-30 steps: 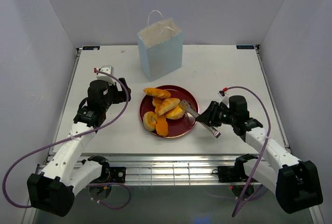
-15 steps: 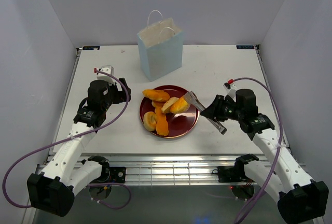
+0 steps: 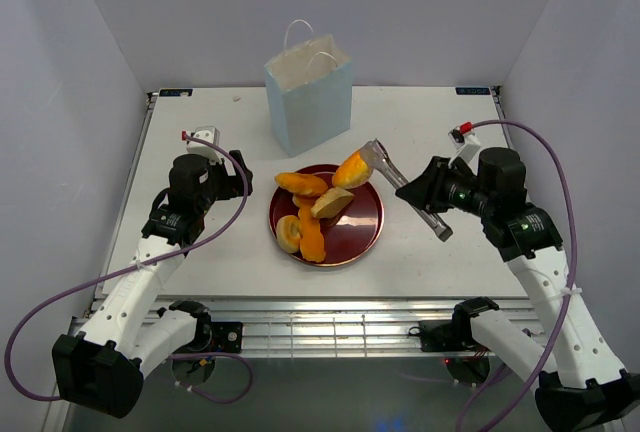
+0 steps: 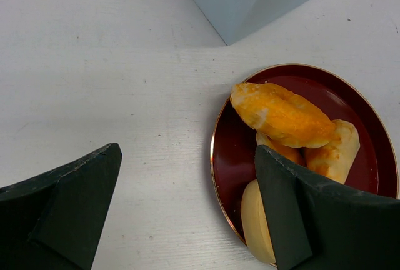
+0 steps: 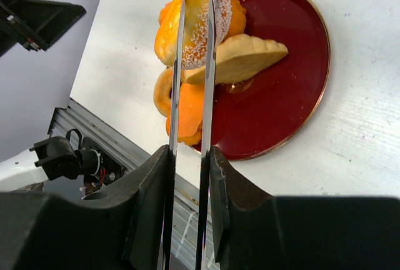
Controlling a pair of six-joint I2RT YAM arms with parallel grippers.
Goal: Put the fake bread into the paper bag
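Nearest, the left gripper (image 3: 238, 185) hangs spread and empty just left of the dark red plate (image 3: 372, 232). Four pieces of fake bread (image 3: 312, 242) show on the plate, overlapping so that any beneath are hidden. The right gripper (image 3: 374, 151) is clamped on a fifth, a sugared orange pastry (image 3: 350, 169), held over the plate's far rim, and beyond it stands the one paper bag (image 3: 312, 102), its bottom on the table.

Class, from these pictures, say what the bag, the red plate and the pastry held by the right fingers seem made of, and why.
Paper bag: thin matte paper, judging by crisp folds and upright walls. Plate: probably glossy lacquered plastic; it shows sheen and a gold-toned rim. Held pastry: likely moulded plastic or foam, its surface grainy like sugar.
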